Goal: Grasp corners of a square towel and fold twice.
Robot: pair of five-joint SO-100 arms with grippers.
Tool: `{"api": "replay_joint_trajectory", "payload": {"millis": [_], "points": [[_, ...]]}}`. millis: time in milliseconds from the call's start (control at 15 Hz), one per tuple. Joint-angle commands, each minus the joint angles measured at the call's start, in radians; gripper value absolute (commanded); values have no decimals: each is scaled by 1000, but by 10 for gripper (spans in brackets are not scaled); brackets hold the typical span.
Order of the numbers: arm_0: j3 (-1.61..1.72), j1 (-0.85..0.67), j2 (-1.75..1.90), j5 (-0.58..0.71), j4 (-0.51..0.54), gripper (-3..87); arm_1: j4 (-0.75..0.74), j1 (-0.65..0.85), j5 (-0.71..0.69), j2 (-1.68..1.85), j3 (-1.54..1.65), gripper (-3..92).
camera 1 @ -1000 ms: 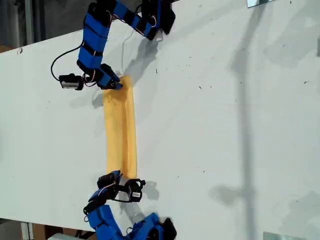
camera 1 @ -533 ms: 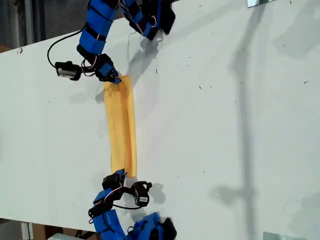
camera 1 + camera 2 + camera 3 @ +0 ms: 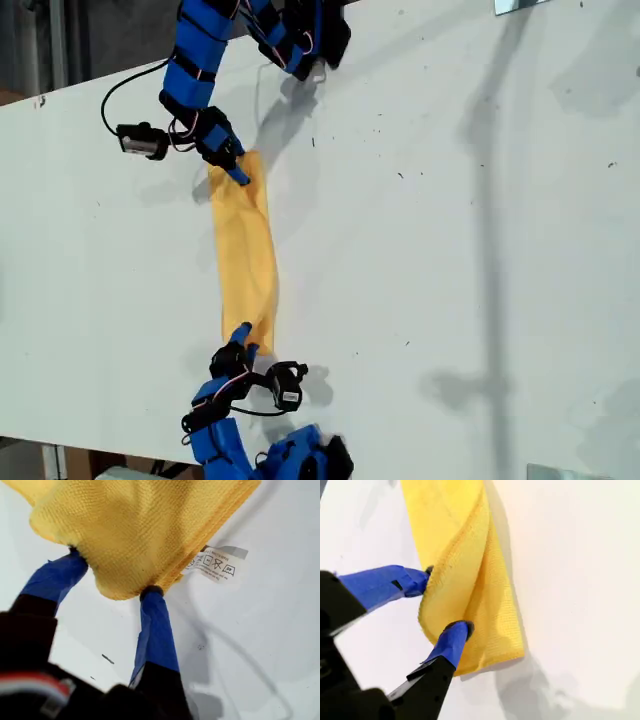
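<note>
The yellow-orange towel [image 3: 248,250] lies folded into a long narrow strip on the white table [image 3: 450,250]. My first gripper [image 3: 112,572] is shut on one end of it, at the exterior view's top [image 3: 233,170]. Beside its fingers [image 3: 155,625] the small white tag [image 3: 215,565] rests on the table. At the strip's other end, near the exterior view's bottom [image 3: 241,336], my second gripper [image 3: 445,599] is shut on a rounded corner. There the towel [image 3: 465,540] is doubled over, with a loose corner [image 3: 512,652] lying beside the grip.
Both arm bases stand at the table's edges, one at the exterior view's top [image 3: 300,35] and one at its bottom [image 3: 300,460]. A black cable [image 3: 110,105] loops beside the upper arm. Bare white table with faint specks fills the exterior view's right.
Both grippers have shifted slightly toward the exterior view's right, and the lower one has moved up. The towel strip now bows to the right.
</note>
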Motion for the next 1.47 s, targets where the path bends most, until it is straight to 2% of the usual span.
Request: {"api": "replay_joint_trajectory", "payload": {"millis": [0,200,333,533,600,733,800,933,1267,1400], "points": [[-40,31,31,-9,17,184,-2,-14,6,71,-8,301],[-37,51,32,-23,21,166,37,-11,6,112,-6,247],[-35,40,69,-26,75,153,58,-3,6,137,6,230],[37,26,167,-17,61,148,63,-67,6,166,40,301],[52,23,169,-18,48,142,117,-98,17,135,3,313],[80,18,172,-25,15,140,91,-91,17,299,80,298],[84,18,169,-23,9,139,141,-86,20,247,40,302],[123,-15,170,-20,-15,137,121,35,-26,334,72,309],[357,-91,353,-61,-60,136,14,261,-179,-219,-183,326],[505,-87,586,-97,-20,136,23,270,-196,-391,-278,335]]}}
